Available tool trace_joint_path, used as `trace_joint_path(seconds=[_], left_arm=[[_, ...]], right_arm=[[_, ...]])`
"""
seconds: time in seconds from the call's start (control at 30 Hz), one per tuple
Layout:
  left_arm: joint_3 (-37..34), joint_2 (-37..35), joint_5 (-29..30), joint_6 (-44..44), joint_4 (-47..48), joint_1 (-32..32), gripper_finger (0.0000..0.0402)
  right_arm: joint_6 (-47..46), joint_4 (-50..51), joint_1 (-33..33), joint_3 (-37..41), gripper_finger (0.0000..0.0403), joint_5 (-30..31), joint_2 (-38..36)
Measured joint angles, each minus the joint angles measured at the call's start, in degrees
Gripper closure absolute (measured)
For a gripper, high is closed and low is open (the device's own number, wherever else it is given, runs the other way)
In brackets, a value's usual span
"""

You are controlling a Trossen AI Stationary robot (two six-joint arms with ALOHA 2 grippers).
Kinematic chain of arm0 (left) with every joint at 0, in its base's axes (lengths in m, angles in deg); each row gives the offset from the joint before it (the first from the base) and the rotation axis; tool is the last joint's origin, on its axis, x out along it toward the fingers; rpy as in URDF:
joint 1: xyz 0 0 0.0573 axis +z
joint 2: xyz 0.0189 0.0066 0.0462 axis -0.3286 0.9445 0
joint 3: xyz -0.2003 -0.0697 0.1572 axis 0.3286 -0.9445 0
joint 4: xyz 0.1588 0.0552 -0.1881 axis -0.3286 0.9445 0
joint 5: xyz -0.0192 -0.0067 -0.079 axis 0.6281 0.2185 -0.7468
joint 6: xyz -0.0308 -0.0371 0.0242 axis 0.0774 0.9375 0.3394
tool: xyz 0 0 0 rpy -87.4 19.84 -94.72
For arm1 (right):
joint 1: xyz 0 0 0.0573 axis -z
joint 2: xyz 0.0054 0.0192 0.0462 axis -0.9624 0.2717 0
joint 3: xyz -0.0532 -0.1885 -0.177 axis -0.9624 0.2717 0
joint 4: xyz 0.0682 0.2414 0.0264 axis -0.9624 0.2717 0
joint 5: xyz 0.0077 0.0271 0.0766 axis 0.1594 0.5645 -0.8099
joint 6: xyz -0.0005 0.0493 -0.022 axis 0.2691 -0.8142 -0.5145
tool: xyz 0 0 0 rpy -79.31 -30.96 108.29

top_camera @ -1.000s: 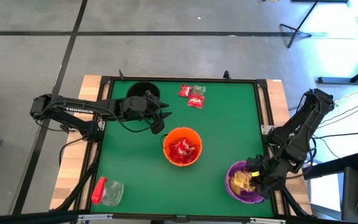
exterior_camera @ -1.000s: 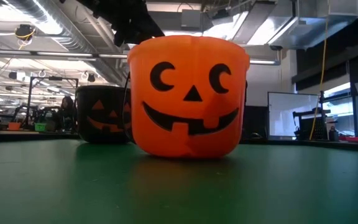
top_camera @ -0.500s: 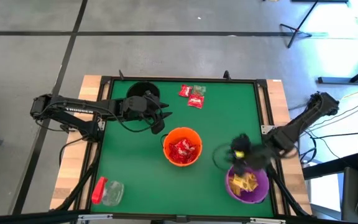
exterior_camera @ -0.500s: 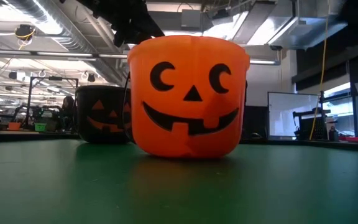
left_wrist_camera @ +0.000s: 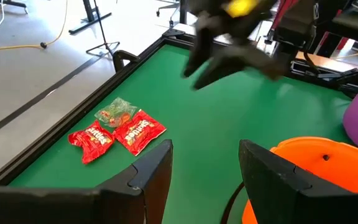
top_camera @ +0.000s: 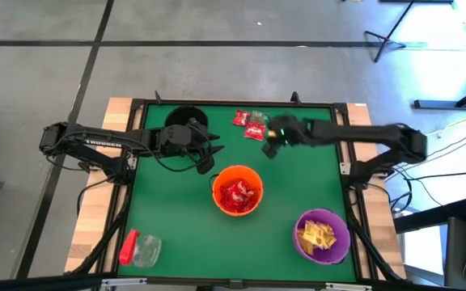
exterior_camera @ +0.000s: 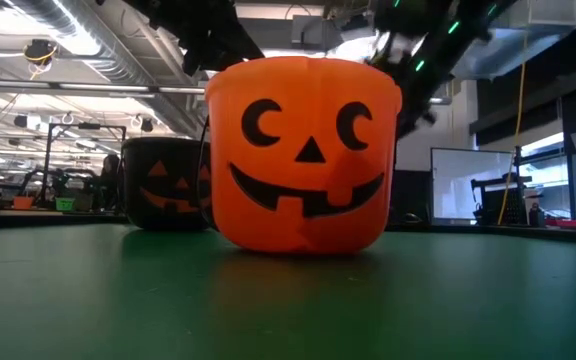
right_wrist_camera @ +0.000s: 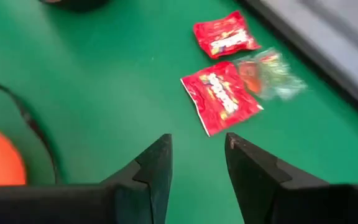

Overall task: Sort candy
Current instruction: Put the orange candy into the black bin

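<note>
Candy [top_camera: 250, 123] loose near far edge of bench [top_camera: 298, 186]: two red packets [right_wrist_camera: 221, 96] and one greenish packet [right_wrist_camera: 271, 74], close together, flat on the green top. More red candy [top_camera: 236, 196] piled inside orange bucket [top_camera: 237, 191] mid-bench; yellow candy [top_camera: 317, 235] inside purple bucket [top_camera: 323, 237] toward near right corner. Right hand [top_camera: 273, 141] stretched across bench, hovering just beside the loose packets, blurred from above; fingers [right_wrist_camera: 154, 168] parted in its wrist view, nothing between them, red packets straight ahead. Left hand [top_camera: 209, 158] hovering between black bucket [top_camera: 186, 120] and orange bucket, fingers [left_wrist_camera: 157, 171] spread apart, gripping nothing, same three packets visible beyond. Black bucket at far left of bench, contents hidden. From bench level, orange bucket showing a jack-o'-lantern face, black bucket behind on its left. Red-capped clear jar [top_camera: 139, 248] lying on its side at near left corner, well apart from everything else.
</note>
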Motion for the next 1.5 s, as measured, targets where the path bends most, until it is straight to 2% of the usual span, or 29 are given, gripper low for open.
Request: trace_joint_path(seconds=[0.13,0.23,0.4,0.7,1.03,1.13,1.37,1.5], left_arm=[[0.0,0.0,0.0,0.0,0.1,0.0,0.0227],[0.0,0.0,0.0,0.0,0.2,0.0,0.0227],[0.0,0.0,0.0,0.0,0.4,0.0,0.0227],[0.0,0.0,0.0,-0.1,0.5,0.0,0.0227],[0.0,0.0,-0.2,-1.1,0.5,0.0,0.0227],[0.0,0.0,-0.3,-1.1,0.5,0.0,0.0227],[0.0,0.0,-0.3,-1.1,0.6,0.0,0.0227],[0.0,0.0,-0.4,-1.1,0.6,0.0,0.0227]], right_arm=[[3.8,-8.3,9.5,0.0,0.0255,-13.3,7.5],[4.8,-11.9,14.1,-0.1,0.0255,-17.1,12.3],[7.1,-11.8,17.8,-3.2,0.0255,-17.0,17.3],[10.2,-8.9,17.7,-11.4,0.0255,-13.7,21.0],[11.2,-6.4,17.7,-11.8,0.0254,-14.1,21.0],[11.3,-5.6,17.7,-11.8,0.0232,-14.1,21.0],[9.9,-5.8,17.7,-11.8,0.0125,-14.0,21.0],[8.4,-5.8,17.7,-11.8,0.0081,-11.2,21.0]])
